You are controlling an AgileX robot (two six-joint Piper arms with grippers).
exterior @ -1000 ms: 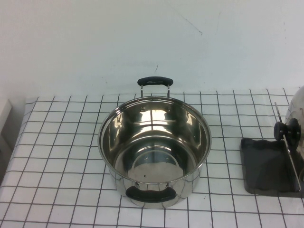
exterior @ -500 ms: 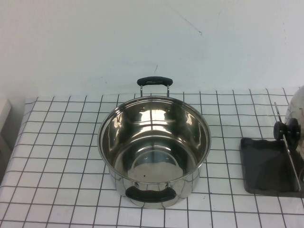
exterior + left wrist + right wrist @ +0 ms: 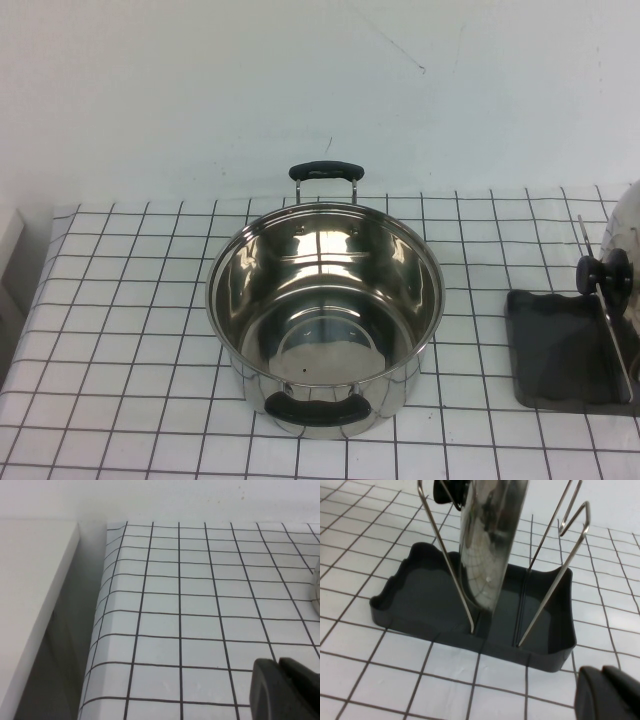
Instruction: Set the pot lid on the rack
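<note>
The shiny steel pot lid [image 3: 626,235] stands on edge in the rack [image 3: 560,350] at the table's right edge, partly cut off by the picture's border; its black knob [image 3: 603,272] faces the pot. In the right wrist view the lid [image 3: 487,545] rests upright between the thin wires [image 3: 550,575] of the dark grey tray [image 3: 427,605]. My right gripper [image 3: 601,672] is shut and empty, a little way off the tray's corner. My left gripper [image 3: 277,662] is shut and empty, low over the tiled table's left part. Neither gripper shows in the high view.
A deep, open steel pot [image 3: 325,310] with two black handles stands in the middle of the table. The white gridded tabletop ends at a rounded left edge [image 3: 100,630], with a gap and a white ledge [image 3: 30,595] beside it. A white wall is behind.
</note>
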